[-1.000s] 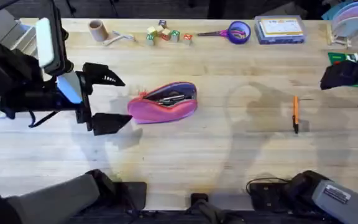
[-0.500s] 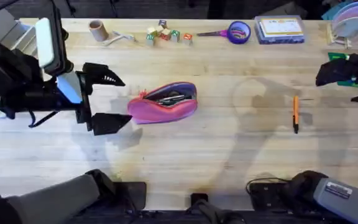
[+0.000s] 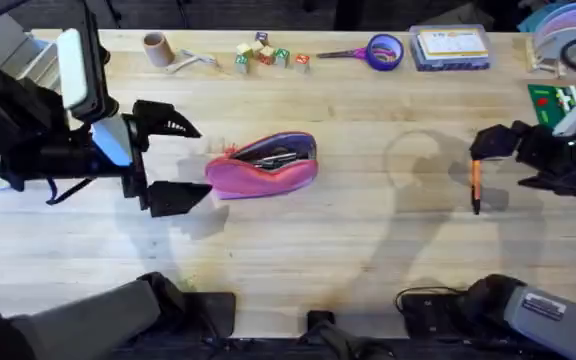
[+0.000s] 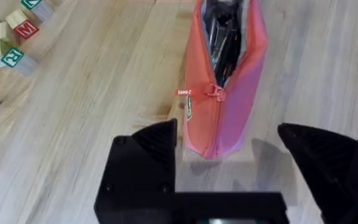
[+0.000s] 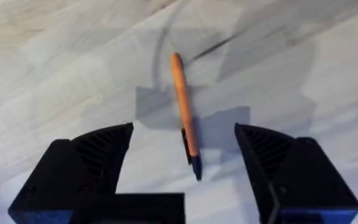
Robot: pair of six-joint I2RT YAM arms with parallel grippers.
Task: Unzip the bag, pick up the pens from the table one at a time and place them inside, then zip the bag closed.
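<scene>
The orange pen (image 5: 184,114) lies flat on the table (image 3: 298,240), well to the right of the pink bag (image 3: 263,166), and sits between the spread fingers of the right claw (image 5: 185,155), apparently not touched by either. The right arm reaches in from the right. The left claw (image 3: 173,160) hangs open just left of the bag, whose zipper is partly undone.

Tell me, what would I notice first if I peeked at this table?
Probably the bright pink bag lying unzipped in the middle of the wooden table, with dark things inside. Next, the thin orange pen on the right, with the open right gripper over it. The open left gripper waits beside the bag.
</scene>
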